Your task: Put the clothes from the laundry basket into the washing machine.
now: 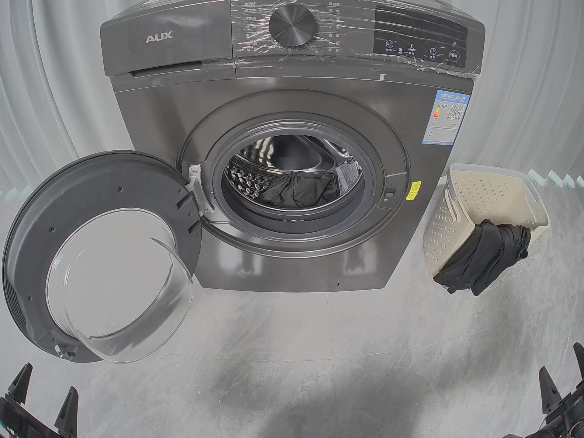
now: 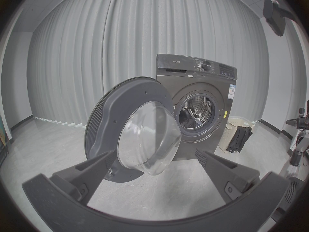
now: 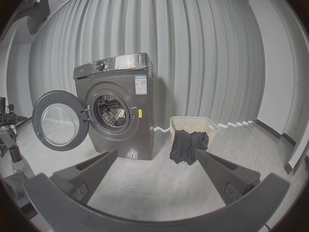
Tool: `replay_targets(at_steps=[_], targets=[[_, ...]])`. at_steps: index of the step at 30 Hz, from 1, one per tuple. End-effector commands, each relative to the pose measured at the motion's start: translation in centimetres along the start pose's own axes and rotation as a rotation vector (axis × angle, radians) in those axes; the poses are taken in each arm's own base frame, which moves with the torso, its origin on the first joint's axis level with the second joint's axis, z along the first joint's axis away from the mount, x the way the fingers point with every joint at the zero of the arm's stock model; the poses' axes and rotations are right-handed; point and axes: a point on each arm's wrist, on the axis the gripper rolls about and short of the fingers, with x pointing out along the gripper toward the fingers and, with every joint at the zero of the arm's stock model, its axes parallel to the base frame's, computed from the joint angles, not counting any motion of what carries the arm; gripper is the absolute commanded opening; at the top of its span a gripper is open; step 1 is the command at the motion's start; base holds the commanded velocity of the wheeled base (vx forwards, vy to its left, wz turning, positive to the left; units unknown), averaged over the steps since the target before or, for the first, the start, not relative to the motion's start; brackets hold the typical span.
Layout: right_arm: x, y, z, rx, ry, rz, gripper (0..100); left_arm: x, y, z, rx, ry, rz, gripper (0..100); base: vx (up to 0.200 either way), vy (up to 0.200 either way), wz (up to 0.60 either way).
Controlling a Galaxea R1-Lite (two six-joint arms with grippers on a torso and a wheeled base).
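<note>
Left hand (image 1: pixel 47 381) & right hand (image 1: pixel 561 363) are wide open, holding nothing. Black garment (image 1: pixel 486 257) hangs over laundry basket (image 1: pixel 441 232) rim, right of washing machine (image 1: pixel 292 92). Risk: a sideways pull may snag cloth & tip basket.

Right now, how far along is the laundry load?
Done: door open, one dark garment in the drum. In hand: nothing; left gripper and right gripper are open, empty. Left: the draped garment over the laundry basket rim has yet to go in.
</note>
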Motion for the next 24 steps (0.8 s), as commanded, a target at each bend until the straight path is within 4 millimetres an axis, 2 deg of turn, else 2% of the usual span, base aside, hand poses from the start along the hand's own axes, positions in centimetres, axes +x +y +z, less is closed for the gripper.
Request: replay_targets(at_steps=[1, 4, 24], targets=[[0.05, 0.01, -0.51, 0.001, 0.007, 0.0, 100, 0.01, 0.02, -0.55, 0.0, 0.014, -0.001, 100, 0.0, 0.0, 0.0], [0.05, 0.01, -0.53, 0.001, 0.008, 0.0, 100, 0.04, 0.03, -0.59, -0.01, 0.017, 0.007, 100, 0.0, 0.0, 0.0], [0.05, 0.01, -0.53, 0.001, 0.008, 0.0, 100, 0.02, 0.05, -0.56, -0.014, 0.017, 0.011, 100, 0.0, -0.2, 0.0]])
